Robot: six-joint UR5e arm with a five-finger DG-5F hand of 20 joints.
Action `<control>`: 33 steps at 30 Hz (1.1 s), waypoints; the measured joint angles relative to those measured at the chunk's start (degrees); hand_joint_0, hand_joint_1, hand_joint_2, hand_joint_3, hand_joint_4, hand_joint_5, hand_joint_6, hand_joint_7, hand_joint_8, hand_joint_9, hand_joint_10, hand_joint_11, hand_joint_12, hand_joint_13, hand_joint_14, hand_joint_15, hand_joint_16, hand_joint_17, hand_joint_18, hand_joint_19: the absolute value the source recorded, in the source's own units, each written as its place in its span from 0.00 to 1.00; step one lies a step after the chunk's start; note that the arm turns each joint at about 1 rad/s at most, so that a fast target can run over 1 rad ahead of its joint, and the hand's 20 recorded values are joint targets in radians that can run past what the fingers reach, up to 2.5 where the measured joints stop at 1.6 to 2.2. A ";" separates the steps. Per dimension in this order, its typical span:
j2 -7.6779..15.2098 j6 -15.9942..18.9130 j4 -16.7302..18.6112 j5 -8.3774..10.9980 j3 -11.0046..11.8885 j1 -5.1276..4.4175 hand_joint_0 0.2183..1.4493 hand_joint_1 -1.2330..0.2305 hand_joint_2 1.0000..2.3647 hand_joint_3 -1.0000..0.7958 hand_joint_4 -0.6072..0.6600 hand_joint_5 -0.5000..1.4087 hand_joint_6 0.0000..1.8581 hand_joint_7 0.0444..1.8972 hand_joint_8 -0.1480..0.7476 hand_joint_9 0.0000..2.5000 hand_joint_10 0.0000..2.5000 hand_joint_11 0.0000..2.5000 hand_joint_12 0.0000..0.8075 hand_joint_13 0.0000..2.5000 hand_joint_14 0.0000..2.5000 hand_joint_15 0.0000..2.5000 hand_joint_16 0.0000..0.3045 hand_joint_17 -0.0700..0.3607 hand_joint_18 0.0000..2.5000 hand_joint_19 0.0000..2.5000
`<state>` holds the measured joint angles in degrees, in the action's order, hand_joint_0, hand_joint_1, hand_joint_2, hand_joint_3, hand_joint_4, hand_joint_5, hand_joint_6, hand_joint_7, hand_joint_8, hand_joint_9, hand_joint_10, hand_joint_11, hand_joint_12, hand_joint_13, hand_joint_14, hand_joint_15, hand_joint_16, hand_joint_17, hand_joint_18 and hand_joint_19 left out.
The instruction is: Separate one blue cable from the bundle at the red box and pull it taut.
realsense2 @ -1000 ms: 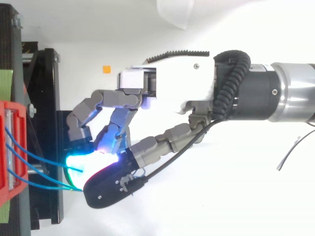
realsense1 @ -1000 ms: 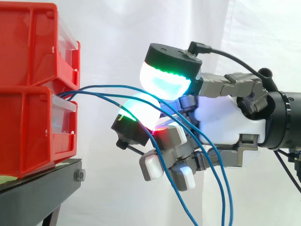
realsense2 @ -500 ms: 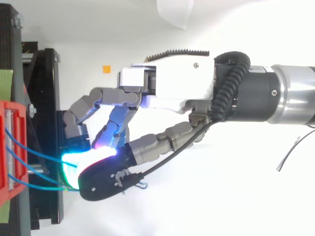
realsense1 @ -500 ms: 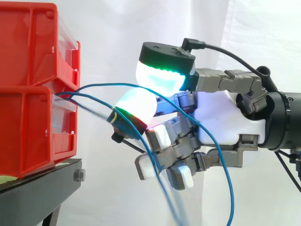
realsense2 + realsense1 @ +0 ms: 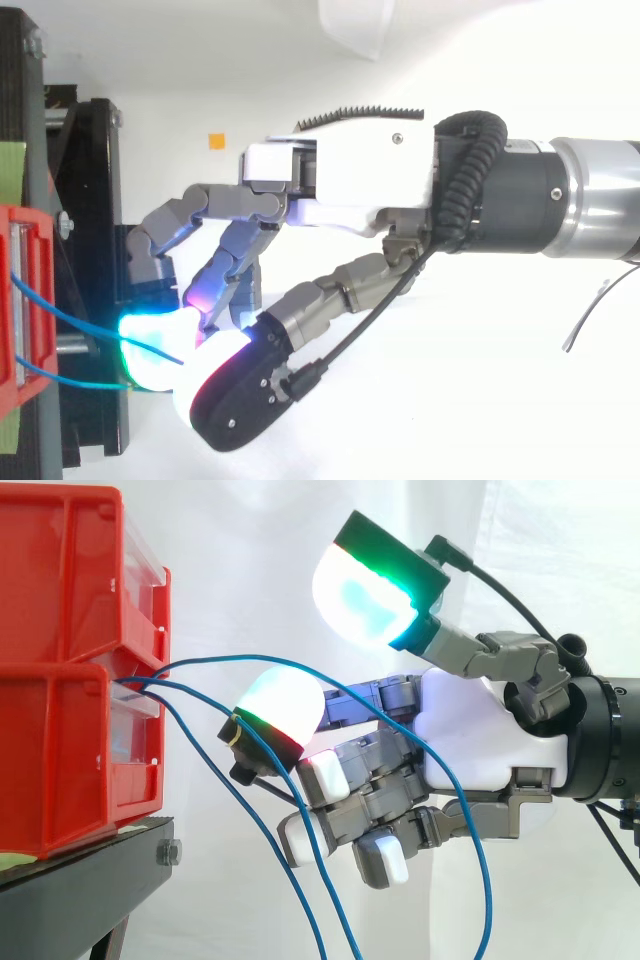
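Several blue cables come out of the lower of two stacked red bins (image 5: 60, 750) at the left. One blue cable (image 5: 216, 663) arcs up over my hand's outstretched finger, whose pad (image 5: 280, 705) glows white, then runs in front of my hand (image 5: 470, 740) and hangs down on the right. Two other blue cables (image 5: 290, 900) drop steeply between the bin and the hand. The thumb pad (image 5: 365, 595), glowing cyan and green, is raised well above the finger and apart from it. The lower fingers are curled and hold nothing. From above, my hand (image 5: 350, 180) reaches left toward the bin (image 5: 20, 300), and two cables (image 5: 80, 325) cross the gap.
The bins stand on a black stand (image 5: 90, 880) with a bolt at its corner. A white curtain hangs behind. A small orange mark (image 5: 216, 141) lies on the white floor beyond the hand.
The thumb has lifted up and away from the glowing finger. Two cables that ran across the hand have slipped off and now hang to its left. One stays draped over the finger.
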<state>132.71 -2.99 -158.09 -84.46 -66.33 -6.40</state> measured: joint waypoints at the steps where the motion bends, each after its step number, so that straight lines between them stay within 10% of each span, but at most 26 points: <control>1: 0.00 0.00 -0.01 0.00 0.00 -0.03 0.25 0.30 0.00 0.28 0.68 0.19 0.41 0.63 0.59 0.36 0.00 0.28 0.51 0.35 0.01 0.21 0.19 0.46 0.40 0.31; 17: 0.00 0.00 -0.06 0.33 -0.02 -0.18 0.27 0.36 0.01 0.53 0.69 0.19 0.47 0.66 0.64 0.40 0.00 0.29 0.54 0.38 0.00 0.21 0.20 0.49 0.44 0.30; 33: 0.00 0.50 -0.68 1.18 -0.03 -0.46 0.28 0.45 0.01 0.43 0.73 0.19 0.46 0.64 0.65 0.41 0.00 0.29 0.55 0.37 0.01 0.21 0.21 0.49 0.43 0.30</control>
<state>132.71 -2.49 -158.77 -83.28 -66.37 -6.86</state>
